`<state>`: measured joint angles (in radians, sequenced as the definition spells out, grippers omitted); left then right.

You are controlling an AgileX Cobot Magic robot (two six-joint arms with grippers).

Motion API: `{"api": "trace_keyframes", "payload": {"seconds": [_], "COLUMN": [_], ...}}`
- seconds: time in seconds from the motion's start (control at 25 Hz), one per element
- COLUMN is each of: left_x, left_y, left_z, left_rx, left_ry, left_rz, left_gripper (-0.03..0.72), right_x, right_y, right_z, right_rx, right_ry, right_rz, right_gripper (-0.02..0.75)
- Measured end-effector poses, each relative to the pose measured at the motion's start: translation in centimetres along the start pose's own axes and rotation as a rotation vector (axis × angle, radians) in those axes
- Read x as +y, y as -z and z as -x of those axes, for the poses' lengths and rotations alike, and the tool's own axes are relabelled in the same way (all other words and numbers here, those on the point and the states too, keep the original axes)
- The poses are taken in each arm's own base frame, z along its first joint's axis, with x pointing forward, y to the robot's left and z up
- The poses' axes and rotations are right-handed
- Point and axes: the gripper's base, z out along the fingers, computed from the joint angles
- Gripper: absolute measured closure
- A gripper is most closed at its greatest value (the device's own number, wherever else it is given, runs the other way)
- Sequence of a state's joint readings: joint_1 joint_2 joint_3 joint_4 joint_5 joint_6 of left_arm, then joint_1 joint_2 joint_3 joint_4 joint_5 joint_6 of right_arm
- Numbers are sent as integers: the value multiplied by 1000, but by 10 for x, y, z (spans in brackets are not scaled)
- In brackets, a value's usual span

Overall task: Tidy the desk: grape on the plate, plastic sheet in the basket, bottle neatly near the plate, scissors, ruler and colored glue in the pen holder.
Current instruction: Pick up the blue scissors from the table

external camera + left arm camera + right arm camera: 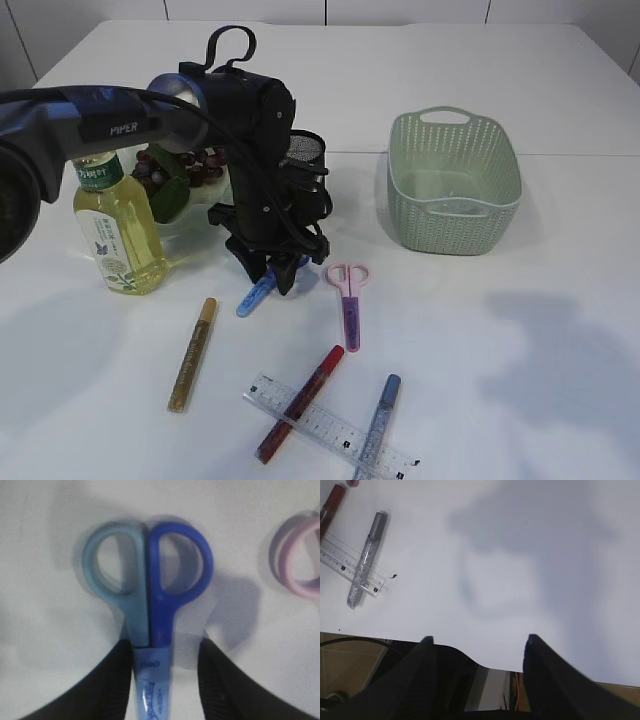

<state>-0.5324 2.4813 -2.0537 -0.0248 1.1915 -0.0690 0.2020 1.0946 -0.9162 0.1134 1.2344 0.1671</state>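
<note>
Ruler [330, 427] over two glue pens; left gripper [152, 680] straddling blue scissors [150, 580].

two scissors [349, 300]; three glue pens [192, 352]; one ruler [330, 427]; one bottle [117, 232]; one basket [455, 180]

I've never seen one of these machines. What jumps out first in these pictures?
The black left gripper grabs the eye: it stands mid-table, its fingers straddling the blue scissors, whose handles poke out ahead. Beside it, left, stands a yellow bottle; a green basket sits right. Pink scissors, glue pens and a ruler lie in front.
</note>
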Motion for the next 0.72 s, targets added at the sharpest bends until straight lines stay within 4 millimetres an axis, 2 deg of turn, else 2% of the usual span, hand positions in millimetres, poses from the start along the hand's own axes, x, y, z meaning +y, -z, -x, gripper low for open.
{"api": "trace_keyframes", "payload": {"seconds": [0.24,0.48,0.72], "left_x": [0,0,1], "left_y": [-2,-2,-3], "left_z": [0,0,1], "left_rx": [4,14,16], "left_ry": [0,1,0], "left_rz": [0,1,1], "left_gripper": [440,463,528], "right_x": [0,0,0], "right_y": [0,0,0], "right_z": [0,0,0], "right_rx": [0,0,0], "right_ry": [0,0,0], "right_rz": [0,0,0], "right_gripper": [301,301,301]}}
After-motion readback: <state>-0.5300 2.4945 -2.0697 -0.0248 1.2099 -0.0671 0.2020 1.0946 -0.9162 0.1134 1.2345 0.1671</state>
